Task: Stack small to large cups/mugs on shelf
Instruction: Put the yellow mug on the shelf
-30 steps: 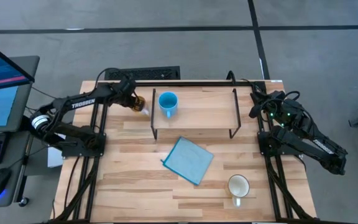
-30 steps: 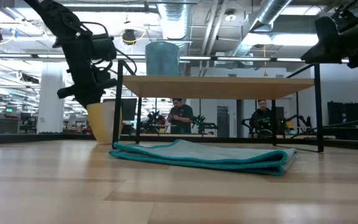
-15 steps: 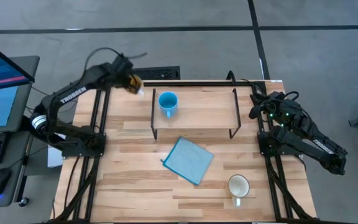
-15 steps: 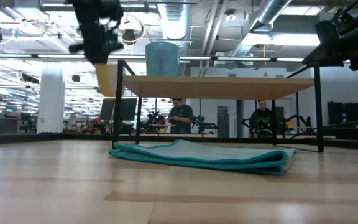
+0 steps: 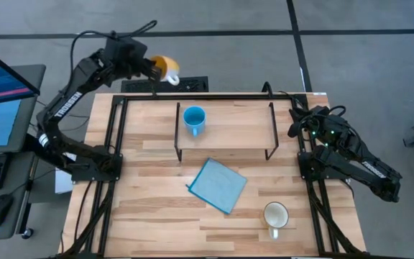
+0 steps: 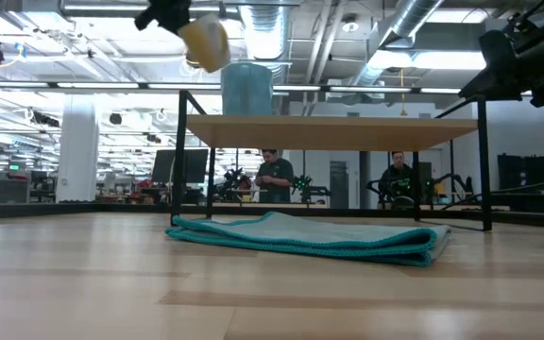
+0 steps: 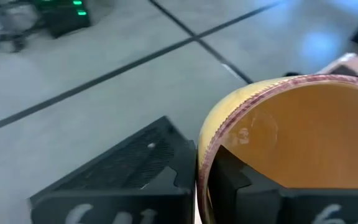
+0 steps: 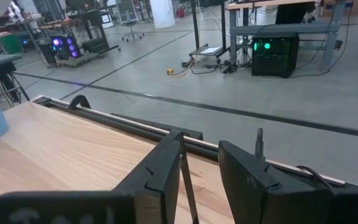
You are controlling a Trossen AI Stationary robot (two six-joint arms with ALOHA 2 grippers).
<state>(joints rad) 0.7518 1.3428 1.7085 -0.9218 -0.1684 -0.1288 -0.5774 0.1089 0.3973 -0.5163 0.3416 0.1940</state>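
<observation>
The left gripper [image 5: 152,68], clenched on the orange mug [image 5: 167,69], had lifted it from beside the shelf [image 5: 225,124] to above its far-left corner, probably to set it beside the light-blue mug [image 5: 194,119].

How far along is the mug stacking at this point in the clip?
Done: the light-blue mug stands on the shelf, near its left end. In hand: the left gripper holds the orange mug in the air, above and behind the shelf's left end, not yet placed. Left: the white mug sits on the table near the front right; the right gripper waits at the table's right edge.
</observation>
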